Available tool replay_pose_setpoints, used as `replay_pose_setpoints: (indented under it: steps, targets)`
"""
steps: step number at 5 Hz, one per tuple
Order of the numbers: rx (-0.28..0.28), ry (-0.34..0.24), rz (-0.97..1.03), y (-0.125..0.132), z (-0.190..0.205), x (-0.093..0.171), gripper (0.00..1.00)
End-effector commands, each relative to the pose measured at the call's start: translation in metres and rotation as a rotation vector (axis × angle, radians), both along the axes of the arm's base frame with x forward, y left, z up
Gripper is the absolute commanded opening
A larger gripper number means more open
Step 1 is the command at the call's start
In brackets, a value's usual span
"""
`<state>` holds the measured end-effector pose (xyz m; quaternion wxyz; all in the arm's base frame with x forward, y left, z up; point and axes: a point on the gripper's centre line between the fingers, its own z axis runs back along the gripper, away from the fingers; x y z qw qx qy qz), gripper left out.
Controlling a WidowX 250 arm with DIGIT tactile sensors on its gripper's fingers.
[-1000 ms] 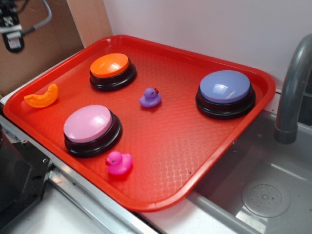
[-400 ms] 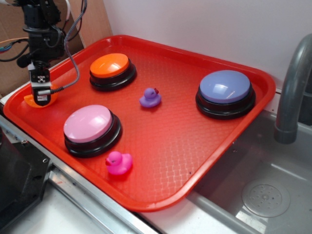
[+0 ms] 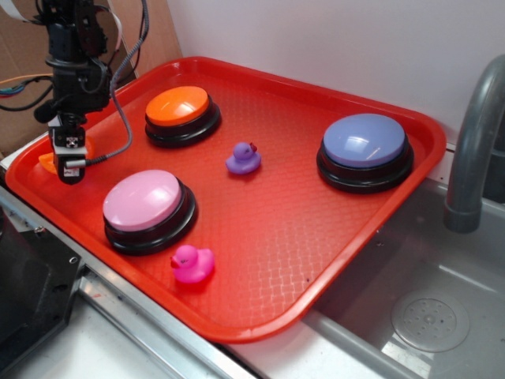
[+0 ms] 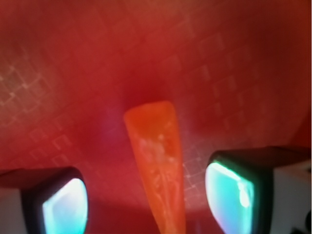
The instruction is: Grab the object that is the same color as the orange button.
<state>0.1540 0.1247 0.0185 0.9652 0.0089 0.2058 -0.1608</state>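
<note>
The orange crescent object (image 3: 46, 160) lies at the tray's left edge, mostly hidden behind my gripper (image 3: 69, 167), which stands directly over it. In the wrist view the object (image 4: 158, 161) runs between my two fingers (image 4: 63, 207), with a gap of red tray on each side, so my gripper (image 4: 146, 200) is open around it. The orange button (image 3: 178, 106) sits on its black base at the tray's back left, apart from the gripper.
Everything sits on a red tray (image 3: 331, 260). On it are a pink button (image 3: 144, 201), a blue-purple button (image 3: 363, 142), a purple duck (image 3: 243, 159) and a pink duck (image 3: 192, 264). A sink with a grey faucet (image 3: 472, 150) is at the right.
A second ago the arm was barely in view at the top left; it has come down over the orange object, and since 0.4 s ago it has sunk slightly lower.
</note>
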Motion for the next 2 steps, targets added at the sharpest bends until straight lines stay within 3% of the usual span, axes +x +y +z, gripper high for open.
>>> replay_pose_setpoints:
  steps: [1, 2]
  targets:
    - [0.03, 0.012, -0.011, 0.0003, -0.0042, 0.0062, 0.0]
    - [0.025, 0.007, 0.002, -0.0014, -0.0015, 0.0072, 0.0]
